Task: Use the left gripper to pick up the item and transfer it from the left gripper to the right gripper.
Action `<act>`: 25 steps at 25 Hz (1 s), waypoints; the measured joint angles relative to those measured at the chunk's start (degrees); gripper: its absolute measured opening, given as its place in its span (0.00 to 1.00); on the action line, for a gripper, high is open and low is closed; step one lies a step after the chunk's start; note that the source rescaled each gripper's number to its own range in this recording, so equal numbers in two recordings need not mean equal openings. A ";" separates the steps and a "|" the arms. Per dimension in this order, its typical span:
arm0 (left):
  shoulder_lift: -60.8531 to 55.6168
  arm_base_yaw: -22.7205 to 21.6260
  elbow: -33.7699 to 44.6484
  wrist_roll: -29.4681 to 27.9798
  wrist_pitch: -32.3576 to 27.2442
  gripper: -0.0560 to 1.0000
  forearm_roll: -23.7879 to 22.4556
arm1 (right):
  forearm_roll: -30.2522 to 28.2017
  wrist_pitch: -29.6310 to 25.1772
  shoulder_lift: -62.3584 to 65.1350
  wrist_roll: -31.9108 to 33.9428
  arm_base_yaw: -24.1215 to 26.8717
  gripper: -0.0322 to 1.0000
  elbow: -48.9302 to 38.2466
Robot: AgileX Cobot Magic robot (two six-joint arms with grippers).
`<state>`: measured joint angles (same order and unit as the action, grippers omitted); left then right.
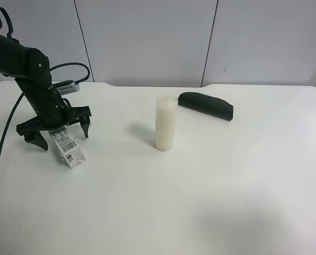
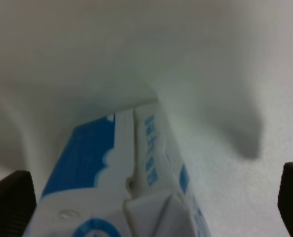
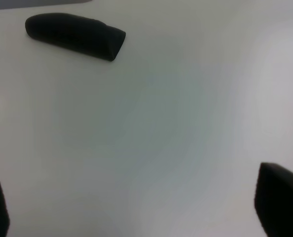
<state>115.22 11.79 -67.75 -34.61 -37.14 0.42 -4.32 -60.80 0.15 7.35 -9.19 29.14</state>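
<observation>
The item, a small white milk carton (image 1: 68, 149) with a barcode, lies on its side on the white table at the exterior high view's left. The left gripper (image 1: 64, 139) hangs open just over it, one finger on each side of the carton's upper end, not closed on it. In the left wrist view the carton (image 2: 122, 182), white with blue print, fills the space between the spread fingertips (image 2: 11, 202) of the left gripper (image 2: 151, 200). The right gripper (image 3: 136, 207) shows only in its wrist view, open over bare table with nothing between its fingers.
A tall white cylinder (image 1: 165, 123) stands upright near the table's middle. A dark green oblong case (image 1: 206, 105) lies behind it toward the far edge, and the case (image 3: 75, 35) also shows in the right wrist view. A black cable (image 1: 3, 143) trails from the left arm.
</observation>
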 joint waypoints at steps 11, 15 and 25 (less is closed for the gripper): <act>0.07 -1.43 0.00 0.00 0.39 0.40 -1.18 | 0.00 0.00 0.00 0.00 0.00 1.00 0.00; 0.07 -1.54 0.00 -0.06 0.64 0.17 -1.42 | 0.00 0.00 0.00 0.00 0.00 1.00 0.00; 0.07 -1.54 0.00 -0.18 1.03 0.06 -1.42 | 0.00 0.00 0.00 0.00 0.00 1.00 0.00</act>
<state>115.30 10.25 -67.75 -34.79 -36.11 -1.01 -4.32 -60.80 0.15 7.35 -9.19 29.14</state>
